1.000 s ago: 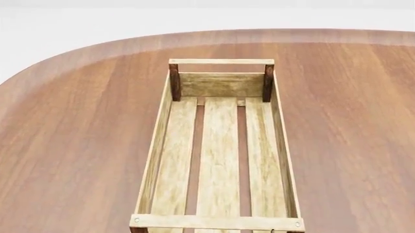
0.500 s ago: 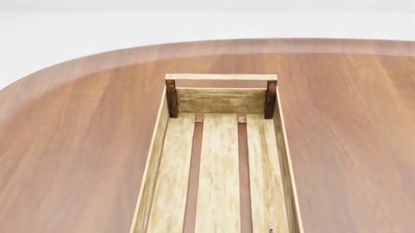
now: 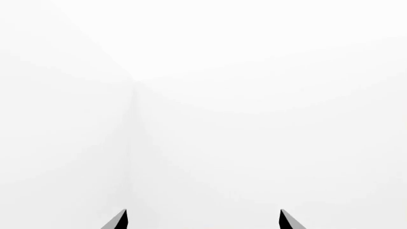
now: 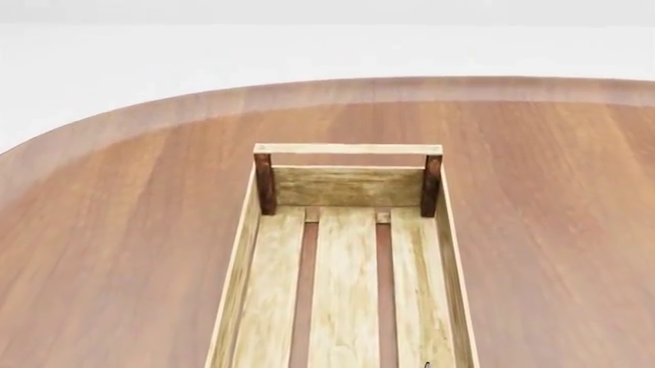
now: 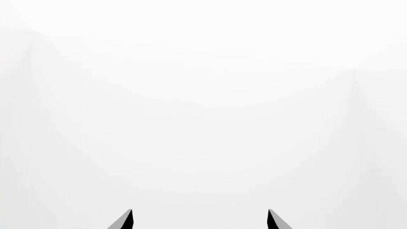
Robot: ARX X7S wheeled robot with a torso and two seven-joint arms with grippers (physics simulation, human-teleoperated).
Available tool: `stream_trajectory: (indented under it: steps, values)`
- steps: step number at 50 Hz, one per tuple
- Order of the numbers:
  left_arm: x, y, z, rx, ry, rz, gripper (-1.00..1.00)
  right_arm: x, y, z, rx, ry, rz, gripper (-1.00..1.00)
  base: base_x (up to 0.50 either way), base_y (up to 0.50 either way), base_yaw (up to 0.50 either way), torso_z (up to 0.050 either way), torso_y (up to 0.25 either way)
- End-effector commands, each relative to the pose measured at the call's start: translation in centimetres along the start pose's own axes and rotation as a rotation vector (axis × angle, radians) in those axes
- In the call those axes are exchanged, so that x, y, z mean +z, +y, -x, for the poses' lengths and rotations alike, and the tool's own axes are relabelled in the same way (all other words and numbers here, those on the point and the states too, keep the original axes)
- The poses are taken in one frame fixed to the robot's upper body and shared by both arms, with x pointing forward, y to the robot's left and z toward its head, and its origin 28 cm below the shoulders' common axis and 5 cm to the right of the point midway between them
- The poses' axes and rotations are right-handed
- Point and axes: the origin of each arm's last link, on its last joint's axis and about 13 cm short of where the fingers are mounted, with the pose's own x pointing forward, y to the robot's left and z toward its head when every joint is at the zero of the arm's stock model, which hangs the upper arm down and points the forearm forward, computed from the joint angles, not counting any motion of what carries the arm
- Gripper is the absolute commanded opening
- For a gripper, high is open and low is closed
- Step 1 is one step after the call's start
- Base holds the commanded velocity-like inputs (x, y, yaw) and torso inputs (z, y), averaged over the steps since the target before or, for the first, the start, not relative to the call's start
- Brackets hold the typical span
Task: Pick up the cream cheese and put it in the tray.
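Still searching: no cream cheese in any view.
The slatted light-wood tray with dark posts sits mid-table. The left gripper and right gripper hang spread apart, holding nothing, facing blank white. Next job, I'd say: find the box.

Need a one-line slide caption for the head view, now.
Head view: empty slatted wooden tray on a round-ended wood table; no cream cheese or grippers in sight.

No text to read — no labels anywhere.
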Motion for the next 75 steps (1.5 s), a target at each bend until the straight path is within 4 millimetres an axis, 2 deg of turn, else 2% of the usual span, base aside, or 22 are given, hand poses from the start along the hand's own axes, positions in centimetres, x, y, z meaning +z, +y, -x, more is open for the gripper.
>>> stream_trajectory:
  steps: [1,21,31,44,49,56,59,63,75]
  values:
    - [0.0,0.0,0.0,0.0,0.0,-0.001,1.0,0.0,0.0,0.0,0.001,0.0,-0.003,1.0,0.23,0.0,0.0,0.0,0.0]
    - [0.0,0.0,0.0,0.004,-0.003,0.0,1.0,0.2,-0.2,0.1,-0.034,-0.033,0.039,1.0,0.04,0.0,0.0,0.0,0.0]
    - [-0.1,0.0,0.0,0.003,0.001,-0.003,1.0,1.0,-1.1,-0.7,-0.145,-0.017,0.094,1.0,0.0,0.0,0.0,0.0,0.0]
    - [0.0,0.2,-0.1,0.011,0.002,-0.005,1.0,1.7,-3.3,-1.9,-0.339,0.045,0.159,1.0,0.0,0.0,0.0,0.0,0.0]
    - [0.1,0.4,-0.2,0.021,0.001,-0.004,1.0,1.9,-4.2,-2.1,-0.445,0.042,0.237,1.0,0.0,0.0,0.0,0.0,0.0]
    - [0.2,0.7,-0.3,0.035,-0.006,-0.008,1.0,1.7,-5.4,-2.2,-0.529,0.085,0.217,1.0,0.0,0.0,0.0,0.0,0.0]
    - [0.3,0.8,-0.3,0.043,-0.008,-0.01,1.0,1.5,-6.5,-2.3,-0.645,0.13,0.231,1.0,0.0,0.0,0.0,0.0,0.0]
    - [0.3,0.9,-0.3,0.047,-0.009,-0.014,1.0,1.5,-7.2,-2.4,-0.714,0.166,0.25,1.0,0.0,0.0,0.0,0.0,0.0]
    - [0.2,0.9,-0.4,0.048,-0.008,-0.016,1.0,1.1,-8.0,-2.6,-1.007,0.31,0.4,1.0,0.0,0.0,0.0,0.0,0.0]
